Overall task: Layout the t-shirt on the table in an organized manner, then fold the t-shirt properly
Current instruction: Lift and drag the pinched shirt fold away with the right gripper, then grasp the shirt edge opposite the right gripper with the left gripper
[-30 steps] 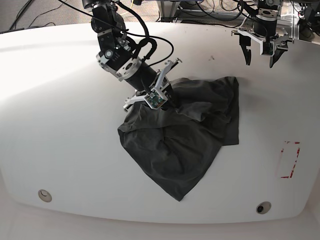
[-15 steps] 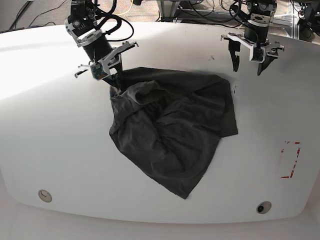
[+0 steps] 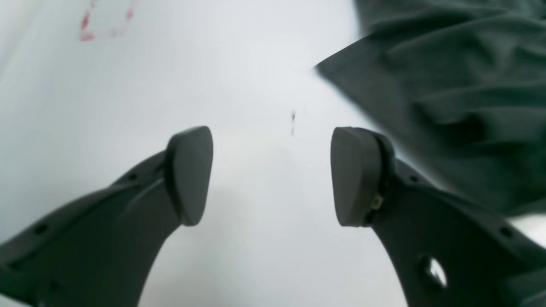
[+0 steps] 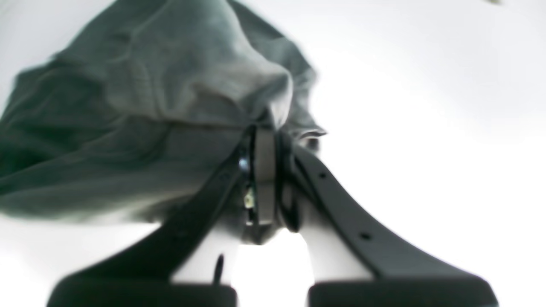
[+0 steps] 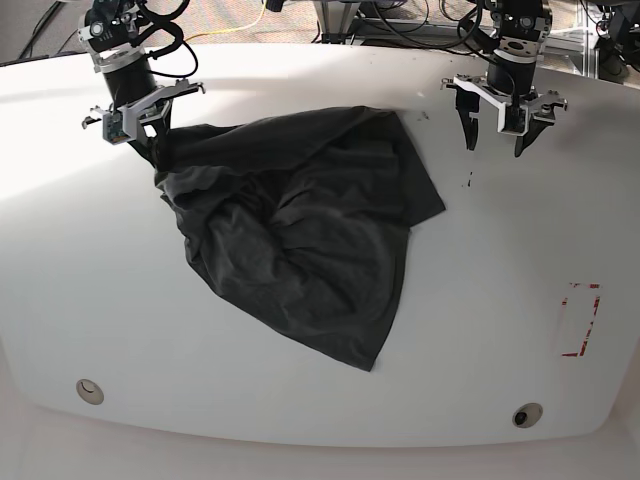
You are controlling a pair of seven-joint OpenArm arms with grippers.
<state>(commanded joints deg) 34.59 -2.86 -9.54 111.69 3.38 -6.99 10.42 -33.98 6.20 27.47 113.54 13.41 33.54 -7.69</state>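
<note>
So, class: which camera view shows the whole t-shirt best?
The base view: the entire crumpled t-shirt lies visible on the table. The right wrist view shows only blurred cloth bunched at the right hand; the left wrist view catches one edge.

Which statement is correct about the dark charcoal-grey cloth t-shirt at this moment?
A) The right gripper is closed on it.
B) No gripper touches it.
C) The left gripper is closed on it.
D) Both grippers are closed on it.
A: in the right wrist view the right gripper is pinched shut on a fold of the dark charcoal-grey cloth t-shirt, while the left gripper stands open over the bare white table.
</note>
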